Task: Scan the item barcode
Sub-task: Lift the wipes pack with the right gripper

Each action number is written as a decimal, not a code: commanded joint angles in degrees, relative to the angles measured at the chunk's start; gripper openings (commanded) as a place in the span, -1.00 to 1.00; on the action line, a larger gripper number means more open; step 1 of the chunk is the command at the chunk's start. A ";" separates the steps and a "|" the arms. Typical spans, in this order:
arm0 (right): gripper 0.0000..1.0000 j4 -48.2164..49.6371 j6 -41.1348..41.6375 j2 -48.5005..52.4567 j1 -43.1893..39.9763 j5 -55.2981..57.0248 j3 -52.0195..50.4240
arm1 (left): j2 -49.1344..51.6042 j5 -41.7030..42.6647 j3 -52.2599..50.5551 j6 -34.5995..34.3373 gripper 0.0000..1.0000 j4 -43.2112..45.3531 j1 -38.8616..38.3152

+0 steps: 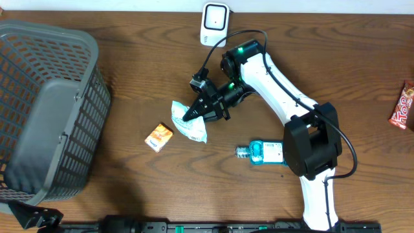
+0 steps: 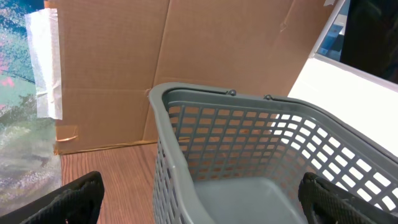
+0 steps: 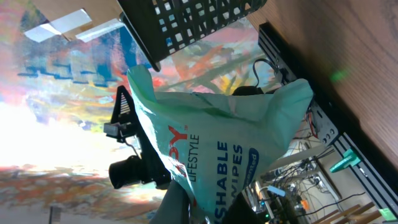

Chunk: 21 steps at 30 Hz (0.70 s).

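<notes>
The right arm point(image 1: 275, 81) reaches leftward across the middle of the surface point(image 1: 129, 58), and its jaws are closed on the wipes pack point(image 1: 187, 123). The right wrist view confirms the grip: the pale green pack point(image 3: 230, 155) fills the space ahead of the camera, with printed lettering on the face turned toward it. No barcode shows in any view, so I cannot tell which face carries it. Nor can I tell from overhead whether the pack is lifted off the wood or resting on it.

The scanner point(image 1: 214, 24) stands at the far edge, beyond the pack and slightly to its right, well apart from it. The pack's long axis runs diagonally, from far left to near right, and the jaws hold it at the edge nearest the scanner. The coming move probably turns on this: the pack must travel toward the far edge and be rotated until its coded face meets the scanner's window.

The right arm is much the nearer to both. The left arm's jaws stand wide apart with nothing between them, its fingers point(image 2: 78, 198) framing the grey basket point(image 2: 249, 143) at the left of the surface, far from the scanner.
</notes>
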 commanded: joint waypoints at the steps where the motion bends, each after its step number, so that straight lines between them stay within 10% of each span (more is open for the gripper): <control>1: -0.97 1.05 0.72 -1.57 -0.07 -0.70 0.02 | -0.09 -0.94 -0.35 0.26 0.99 0.28 0.28; 11: -0.98 30.01 10.01 -1.57 0.02 54.66 0.02 | -0.09 -0.92 -0.35 0.26 0.99 0.26 0.28; 21: -0.98 62.14 13.77 -1.57 -1.03 65.79 0.37 | -0.09 -0.94 -0.35 0.28 0.99 -0.04 0.28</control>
